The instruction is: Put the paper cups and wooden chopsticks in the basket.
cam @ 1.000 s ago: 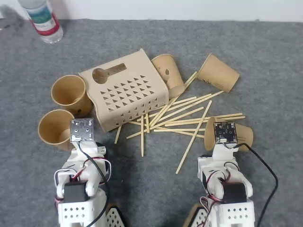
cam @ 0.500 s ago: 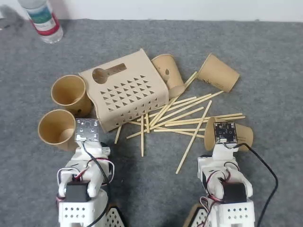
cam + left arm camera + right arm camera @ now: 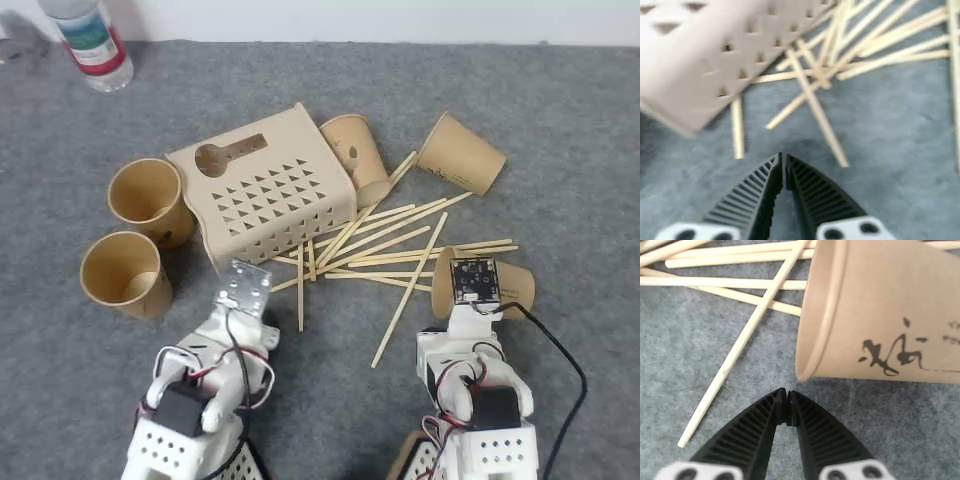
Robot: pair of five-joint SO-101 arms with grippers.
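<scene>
On grey carpet [image 3: 560, 120]: perforated basket [image 3: 265, 190], wooden chopsticks [image 3: 400, 240]; left gripper [image 3: 784, 162], right gripper [image 3: 786, 395] fingers together.

Far back on the left: a clear plastic water bottle [image 3: 88, 40], apparently upright, top cut off by the edge of the high view. Wrapped in a label, pale with green above and a red band below. Standing on grey felt-like carpet [image 3: 560, 150] that covers the whole table, with a short, rough nap. Same grey carpet underfoot in the left wrist view [image 3: 890, 130] and the right wrist view [image 3: 700, 340]. Beyond the carpet's far edge, a narrow strip of white wall [image 3: 400, 18].
</scene>
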